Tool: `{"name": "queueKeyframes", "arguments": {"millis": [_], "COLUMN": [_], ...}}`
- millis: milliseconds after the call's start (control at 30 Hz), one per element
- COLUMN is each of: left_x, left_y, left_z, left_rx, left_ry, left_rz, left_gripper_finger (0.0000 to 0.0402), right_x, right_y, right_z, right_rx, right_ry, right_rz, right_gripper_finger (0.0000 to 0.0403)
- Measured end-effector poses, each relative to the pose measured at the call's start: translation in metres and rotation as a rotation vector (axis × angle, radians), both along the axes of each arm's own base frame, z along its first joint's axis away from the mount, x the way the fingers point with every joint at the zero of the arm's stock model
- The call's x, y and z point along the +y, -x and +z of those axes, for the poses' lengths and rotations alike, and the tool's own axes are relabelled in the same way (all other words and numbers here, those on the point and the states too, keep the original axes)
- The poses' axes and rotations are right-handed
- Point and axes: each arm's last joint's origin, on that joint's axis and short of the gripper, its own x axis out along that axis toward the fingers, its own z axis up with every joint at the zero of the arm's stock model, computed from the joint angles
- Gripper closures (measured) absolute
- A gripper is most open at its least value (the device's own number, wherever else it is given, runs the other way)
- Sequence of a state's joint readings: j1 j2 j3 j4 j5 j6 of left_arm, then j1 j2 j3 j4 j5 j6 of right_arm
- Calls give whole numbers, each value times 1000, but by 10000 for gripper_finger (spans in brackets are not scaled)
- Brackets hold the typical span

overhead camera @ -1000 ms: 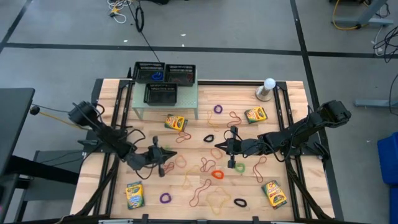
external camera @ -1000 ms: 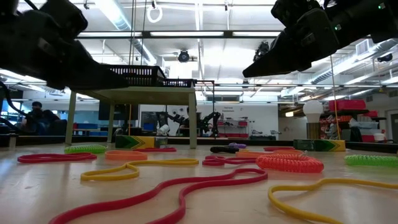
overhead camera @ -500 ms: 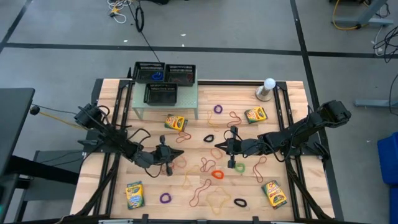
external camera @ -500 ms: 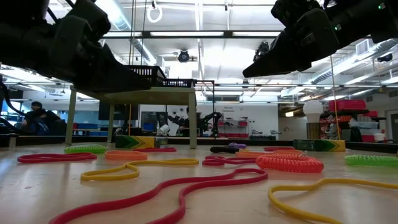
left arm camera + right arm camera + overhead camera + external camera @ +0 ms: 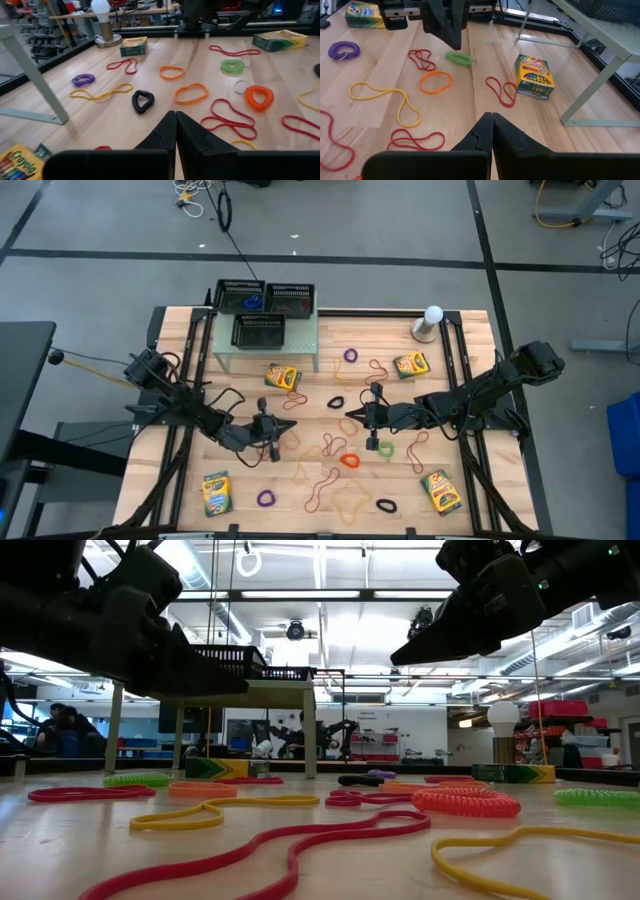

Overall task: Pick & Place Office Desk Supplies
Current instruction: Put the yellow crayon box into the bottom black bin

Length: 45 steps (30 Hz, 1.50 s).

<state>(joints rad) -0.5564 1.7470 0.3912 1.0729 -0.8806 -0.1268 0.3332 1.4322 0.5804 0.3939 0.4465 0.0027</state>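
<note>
Several rubber-band loops lie scattered over the wooden table (image 5: 180, 340): a red band (image 5: 323, 480), an orange coil (image 5: 349, 460) and a green coil (image 5: 385, 448) among them. Crayon boxes sit at the back middle (image 5: 283, 376), back right (image 5: 411, 364), front left (image 5: 216, 493) and front right (image 5: 441, 491). My left gripper (image 5: 290, 424) hovers shut and holding nothing at mid-table, with a black coil (image 5: 143, 101) and an orange band (image 5: 191, 93) ahead of it. My right gripper (image 5: 348, 415) faces it, shut and holding nothing, with a crayon box (image 5: 535, 76) and a red band (image 5: 501, 91) ahead of it.
A pale green shelf (image 5: 300, 340) at the back carries three black mesh trays (image 5: 265, 310). A white ball-topped grey stand (image 5: 430, 323) is at the back right. Black rails (image 5: 470, 480) run along both table sides. People sit in the room behind.
My left arm has swung right toward the table's centre, its gripper now closer to the right one. The right arm has not moved.
</note>
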Motion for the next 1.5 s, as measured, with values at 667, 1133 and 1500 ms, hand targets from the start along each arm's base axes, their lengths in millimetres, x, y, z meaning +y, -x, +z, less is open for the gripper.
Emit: {"name": "queueKeyframes", "arguments": {"millis": [667, 1133, 1500], "left_x": [-1, -1, -2], "left_y": [-1, -1, -2], "left_z": [0, 0, 1], "left_rx": [7, 4, 3], "left_ry": [21, 20, 27], "left_rz": [-55, -48, -68], "left_gripper_finger": [390, 390, 390], "right_x": [-2, 2, -26], "right_y": [-7, 2, 72], "right_z": [15, 26, 43], "right_rx": [-138, -76, 298], "right_ry": [89, -184, -298], "right_rz": [81, -57, -725], "right_gripper_finger": [396, 396, 396]}}
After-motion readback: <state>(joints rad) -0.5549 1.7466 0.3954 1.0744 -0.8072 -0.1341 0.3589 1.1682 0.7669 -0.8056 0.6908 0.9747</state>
